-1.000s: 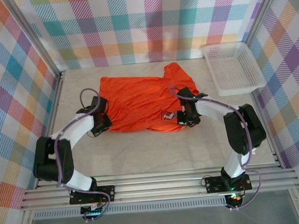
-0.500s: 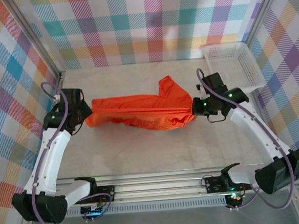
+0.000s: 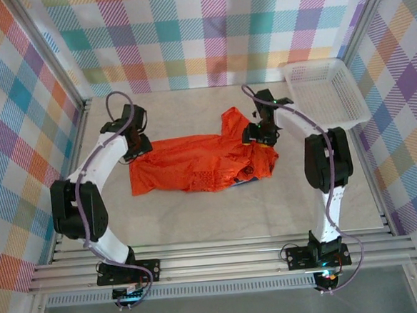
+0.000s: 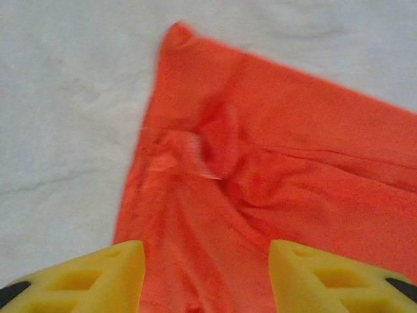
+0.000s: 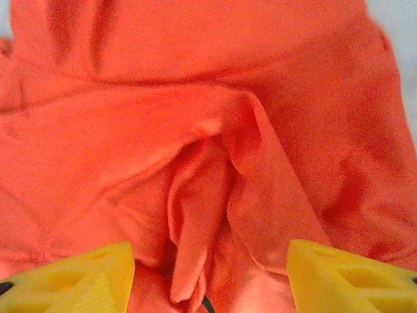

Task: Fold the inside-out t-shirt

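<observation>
Left gripper (image 4: 205, 264): hovering over the shirt's left end, towards the back left of the table (image 3: 198, 218). Its yellow fingers (image 4: 98, 277) are spread wide and nothing is pinched between them.
Below the left gripper: orange cloth lying slack on the pale surface, one corner pointing away and a soft crease across it.
Inside-out t-shirt (image 3: 195, 168): there it is, mid-table, a rumpled orange band running left to right. One flap is kicked up towards the back at its right end.
Near hem, right side: a darker speck peeks out. It might be the print, but it's too small to call.
Right gripper (image 5: 210, 261): over the shirt's bunched right end, jaws parted. A ridge of fabric rises up between the yellow fingers (image 5: 345, 277), and nothing is clamped.
White mesh basket (image 3: 326, 94): back right corner, just beyond the right arm and apart from the shirt.
</observation>
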You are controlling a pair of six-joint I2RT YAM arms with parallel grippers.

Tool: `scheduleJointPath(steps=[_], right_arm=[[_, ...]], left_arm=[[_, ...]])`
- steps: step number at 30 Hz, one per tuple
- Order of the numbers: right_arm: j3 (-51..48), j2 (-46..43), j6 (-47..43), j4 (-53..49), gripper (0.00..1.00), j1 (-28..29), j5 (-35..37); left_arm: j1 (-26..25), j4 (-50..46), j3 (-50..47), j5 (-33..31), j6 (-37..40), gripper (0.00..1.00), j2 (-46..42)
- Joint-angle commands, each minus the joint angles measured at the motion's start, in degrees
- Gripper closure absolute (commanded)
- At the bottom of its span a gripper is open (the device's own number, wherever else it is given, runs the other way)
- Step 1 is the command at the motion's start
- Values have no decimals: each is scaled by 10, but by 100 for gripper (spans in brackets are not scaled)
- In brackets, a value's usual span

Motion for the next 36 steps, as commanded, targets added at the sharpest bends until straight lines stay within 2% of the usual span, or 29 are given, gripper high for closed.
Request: scheduleJointPath(steps=[1, 5, 7, 10, 12, 14, 16, 23, 33, 34, 35, 36], right_arm=[[-66, -103, 14, 35, 37, -1, -27], [-103, -86, 21, 73, 41, -1, -52], [-101, -59, 23, 85, 43, -2, -54], [-115, -35, 27, 96, 65, -3, -56], [-153, -49, 30, 112, 83, -4, -54], [-202, -79, 34, 125, 94, -4, -45], [-249, -114, 39, 137, 99, -5, -43], [-341, -164, 50, 155, 100, -5, -46], [-341, -165, 54, 159, 100, -5, -54], [-341, -165, 55, 158, 100, -6, -54], [-341, -168, 55, 157, 100, -6, -54], [-341, -172, 56, 154, 100, -6, -55]], left_arm=[[-55, 40, 13, 44, 33, 50, -62], [-103, 129, -15, 175, 15, 55, -60], [-130, 156, -11, 197, 7, 55, -39], [-168, 162, 32, 212, 11, 53, 20], [-187, 175, 58, 223, 15, 51, 65], [-204, 174, 92, 239, 25, 49, 112], [-223, 157, 134, 243, 37, 47, 159], [-275, 78, 286, 235, 72, 45, 322], [-291, 59, 339, 213, 73, 46, 411], [-291, 58, 342, 209, 72, 49, 415], [-291, 55, 349, 209, 72, 57, 421], [-291, 47, 357, 205, 72, 70, 427]])
